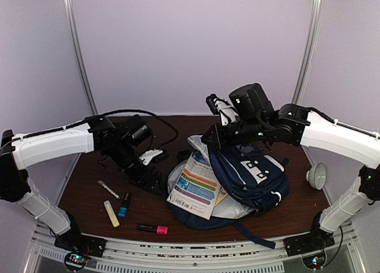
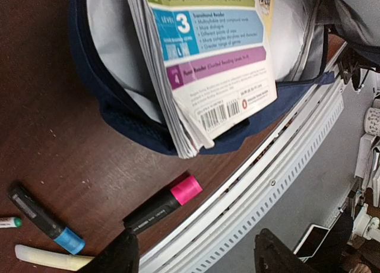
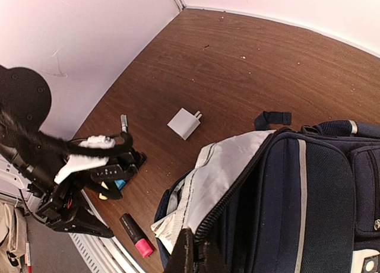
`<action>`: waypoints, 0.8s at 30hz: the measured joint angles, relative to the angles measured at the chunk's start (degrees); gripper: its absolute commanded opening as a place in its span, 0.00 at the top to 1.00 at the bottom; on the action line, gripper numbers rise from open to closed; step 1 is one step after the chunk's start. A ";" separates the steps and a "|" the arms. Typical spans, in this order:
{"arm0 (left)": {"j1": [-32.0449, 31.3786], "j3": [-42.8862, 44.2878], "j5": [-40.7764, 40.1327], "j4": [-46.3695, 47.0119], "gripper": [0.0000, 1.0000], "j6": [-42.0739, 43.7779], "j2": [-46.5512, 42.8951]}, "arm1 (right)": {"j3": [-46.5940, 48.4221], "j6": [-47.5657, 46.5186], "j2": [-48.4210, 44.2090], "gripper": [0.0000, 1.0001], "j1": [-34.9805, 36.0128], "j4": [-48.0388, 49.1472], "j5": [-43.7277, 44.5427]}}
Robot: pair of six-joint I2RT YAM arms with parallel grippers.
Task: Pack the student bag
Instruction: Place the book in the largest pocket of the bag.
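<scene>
The far end of the paperback reader (image 1: 195, 184) is hidden inside the student bag (image 1: 252, 178), and only its barcode end sticks out over the navy rim. In the right wrist view the right gripper (image 3: 193, 256) is cut off at the bottom edge, and the bag runs out of frame to the right. From above, the left gripper (image 1: 148, 177) is mostly masked by its own wrist.

The bag lies right of centre on the table (image 1: 89, 196). Its long axis runs roughly left to right, its mouth gapes toward the left arm, and the patched front faces up.

The right gripper is pinched tight on the rim of the bag's opening, holding the front panel raised off the grey lining. The left gripper stands just left of the mouth with its jaws spread wide and nothing between them. It sits above the pink highlighter (image 2: 163, 206), with the blue highlighter (image 2: 46, 221) and yellow highlighter (image 2: 50, 258) nearby.
</scene>
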 measured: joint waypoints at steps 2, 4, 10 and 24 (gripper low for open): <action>-1.14 -1.16 0.35 -0.20 0.39 -0.68 -0.15 | -0.02 0.02 0.52 1.00 0.00 0.70 -0.02; -2.10 -2.38 0.83 0.57 0.41 -1.64 -0.13 | -0.17 0.11 0.92 1.00 0.00 1.25 -0.02; -2.82 -4.48 1.51 5.11 0.42 -5.16 2.56 | -1.44 0.68 1.03 1.00 0.00 2.75 -0.11; -2.91 -4.28 0.17 14.62 0.54 -8.66 12.66 | -4.37 1.27 0.79 1.00 0.00 5.57 -1.18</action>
